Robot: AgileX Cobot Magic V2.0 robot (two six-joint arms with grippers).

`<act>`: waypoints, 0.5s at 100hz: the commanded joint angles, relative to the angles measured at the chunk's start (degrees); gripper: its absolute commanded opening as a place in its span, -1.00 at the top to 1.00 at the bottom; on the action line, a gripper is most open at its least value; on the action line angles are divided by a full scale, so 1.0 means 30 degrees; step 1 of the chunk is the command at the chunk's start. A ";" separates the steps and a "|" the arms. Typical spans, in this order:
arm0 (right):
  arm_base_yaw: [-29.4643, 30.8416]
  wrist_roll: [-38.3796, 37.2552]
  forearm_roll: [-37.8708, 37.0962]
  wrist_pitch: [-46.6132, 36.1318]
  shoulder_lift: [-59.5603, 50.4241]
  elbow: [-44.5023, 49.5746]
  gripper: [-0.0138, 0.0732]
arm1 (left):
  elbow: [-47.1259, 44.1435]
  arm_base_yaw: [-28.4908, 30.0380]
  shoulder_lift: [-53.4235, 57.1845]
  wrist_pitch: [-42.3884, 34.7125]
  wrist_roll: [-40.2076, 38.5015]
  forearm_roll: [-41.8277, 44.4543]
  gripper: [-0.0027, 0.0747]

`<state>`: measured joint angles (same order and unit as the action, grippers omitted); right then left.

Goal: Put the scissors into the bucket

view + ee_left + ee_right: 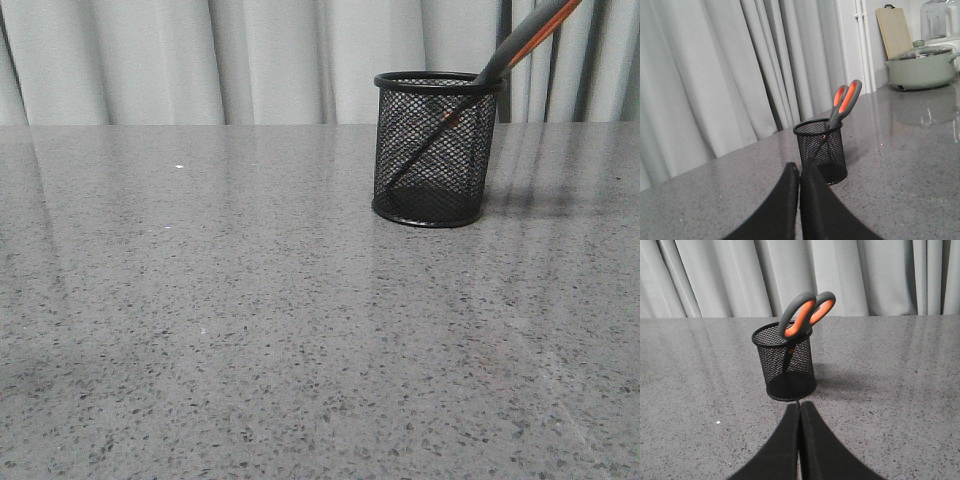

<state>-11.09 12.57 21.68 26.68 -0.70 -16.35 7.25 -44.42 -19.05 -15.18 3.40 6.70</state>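
Scissors already standing in the bucket

Scissors stand blades-down inside the bucket, handles leaning over its rim. Left gripper and right gripper sit back from the bucket, fingers together, empty. Task looks complete.

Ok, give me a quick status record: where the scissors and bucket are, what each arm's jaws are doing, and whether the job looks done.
scissors: blades down inside the bucket, handles leaning out over the rim
bucket: upright on the grey table
left gripper: jaws shut, empty, apart from the bucket
right gripper: jaws shut, empty, apart from the bucket
task state: looks complete, scissors rest in the bucket unheld
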 commanded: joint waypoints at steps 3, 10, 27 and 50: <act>-0.0011 0.0174 0.0199 -0.1536 -0.0233 -0.0426 0.83 | 0.0316 0.0701 -0.0118 -0.1471 -0.0243 -0.0532 0.99; -0.0011 0.0174 0.0199 -0.1536 -0.0233 -0.0426 0.83 | 0.0190 0.1907 -0.0118 -0.1224 -0.0926 -0.1022 0.99; -0.0011 0.0174 0.0199 -0.1536 -0.0233 -0.0426 0.83 | -0.0739 0.5910 0.0593 -0.0878 -0.2263 -0.1262 0.99; -0.0011 0.0174 0.0199 -0.1536 -0.0233 -0.0426 0.83 | -0.2322 1.0290 0.3758 0.1239 -0.2263 -0.2100 0.99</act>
<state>-11.09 12.57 21.68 26.68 -0.70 -16.35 0.51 -17.23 -10.38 -9.30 -2.56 1.28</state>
